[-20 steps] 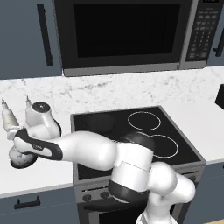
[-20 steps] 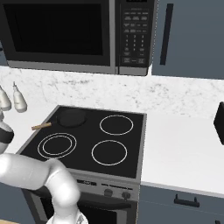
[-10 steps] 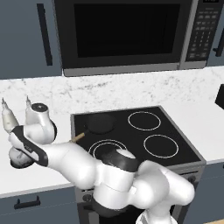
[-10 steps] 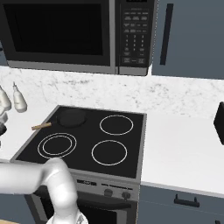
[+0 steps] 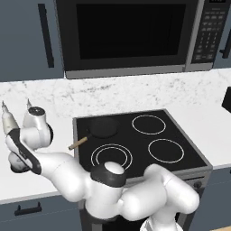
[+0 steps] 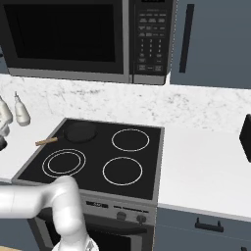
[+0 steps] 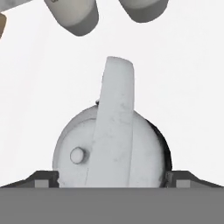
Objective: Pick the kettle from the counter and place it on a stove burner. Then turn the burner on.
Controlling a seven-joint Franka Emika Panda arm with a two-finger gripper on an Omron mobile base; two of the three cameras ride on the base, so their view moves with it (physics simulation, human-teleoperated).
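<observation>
In the hand view I look straight down on the kettle (image 7: 111,144), a mottled white-grey round body with its upright handle running up the picture. My gripper (image 7: 112,181) is closed on the kettle, one dark fingertip on each side of the body. The kettle stands on the white marbled counter (image 5: 58,101), left of the stove (image 5: 135,140). From the left base camera the wrist and hand (image 5: 18,155) cover the kettle at the far left. On the black glass are single-ring stove burners (image 5: 149,124) (image 5: 166,150) (image 6: 122,170).
Two white pointed bottles (image 7: 72,15) (image 6: 20,110) stand just beyond the kettle. A dark pan (image 5: 103,127) with a wooden handle sits on the rear left burner, behind the double ring (image 5: 111,156). Knobs (image 6: 117,214) line the stove front. A dark appliance (image 6: 245,137) is on the right counter.
The arm has folded lower and further left, its elbow sinking in front of the stove. The hand stays over the kettle, and the jaws have barely narrowed.
</observation>
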